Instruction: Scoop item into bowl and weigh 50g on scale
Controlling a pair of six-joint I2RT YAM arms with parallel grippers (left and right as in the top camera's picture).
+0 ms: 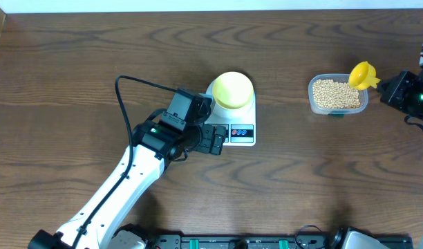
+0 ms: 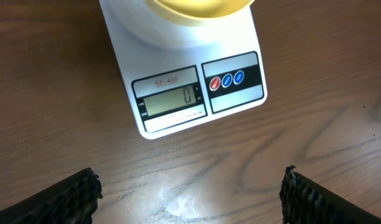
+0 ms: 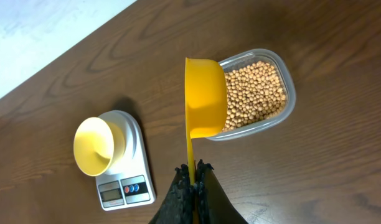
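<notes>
Left claw (image 2: 190,196): wide open, holds nothing. Both ribbed black fingers (image 2: 72,196) show at the bottom corners of its wrist view, with bare wood-grain surface (image 2: 47,93) between them.

Scale (image 2: 178,62): white, lies on the surface just ahead of the left claw, display end toward it and slightly askew to it.
- Label above the display (image 2: 172,101): "SF-400".
- Display reads "0".
- The fine print around and under the display is too small to read.
- Black panel right of the display carries three round buttons (image 2: 226,79): one red, two blue. Their symbols are not legible.

Bowl (image 1: 232,90): pale yellow, sits on the scale platform at the end farthest from the left claw. Only its near rim shows in the left wrist view.

Right claw (image 3: 192,177): closed on the thin handle of a yellow scoop (image 3: 203,99), well to the right of the scale. The cup of the scoop is out ahead of the fingertips, over the near rim of the tub (image 3: 291,102). The cup's outside faces the wrist camera, so I cannot tell what it contains.

Beans (image 3: 256,93): tan, fill the clear tub, which sits on the surface ahead of the right claw and apart from the scale.
</notes>
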